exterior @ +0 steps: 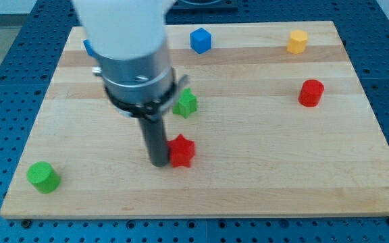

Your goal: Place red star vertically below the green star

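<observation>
The red star [182, 151] lies on the wooden board [262, 169] left of the middle. The green star [186, 103] lies just above it in the view, partly hidden by the arm's grey collar. My tip [159, 163] is down on the board and touches the red star's left side. The red star sits almost straight below the green star, a touch to its left.
A blue cube [200, 40] sits at the view's top middle, a yellow block [297, 41] at the top right, a red cylinder [310, 92] at the right, a green cylinder [43, 177] at the bottom left. A blue block [87, 46] peeks out behind the arm.
</observation>
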You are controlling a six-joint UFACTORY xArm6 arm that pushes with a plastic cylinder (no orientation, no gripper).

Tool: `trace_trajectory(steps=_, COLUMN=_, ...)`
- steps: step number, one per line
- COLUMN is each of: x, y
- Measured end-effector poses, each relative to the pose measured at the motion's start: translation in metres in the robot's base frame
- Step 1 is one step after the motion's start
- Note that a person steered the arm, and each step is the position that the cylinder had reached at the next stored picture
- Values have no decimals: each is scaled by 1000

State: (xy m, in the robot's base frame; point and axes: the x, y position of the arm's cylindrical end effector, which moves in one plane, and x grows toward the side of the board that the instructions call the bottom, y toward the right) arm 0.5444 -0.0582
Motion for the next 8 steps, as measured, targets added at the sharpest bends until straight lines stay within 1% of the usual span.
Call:
trace_trajectory(steps=1, x=0, y=23)
trace_trajectory(steps=2, x=0, y=24)
trace_trajectory(steps=3, x=-20, y=-1)
trace_trajectory(steps=4, x=-41, y=-2)
trace_trajectory(steps=5, x=-50, y=5)
trace_trajectory(steps=6, x=-60, y=46)
trace_trajectory(steps=8, x=-51, y=71)
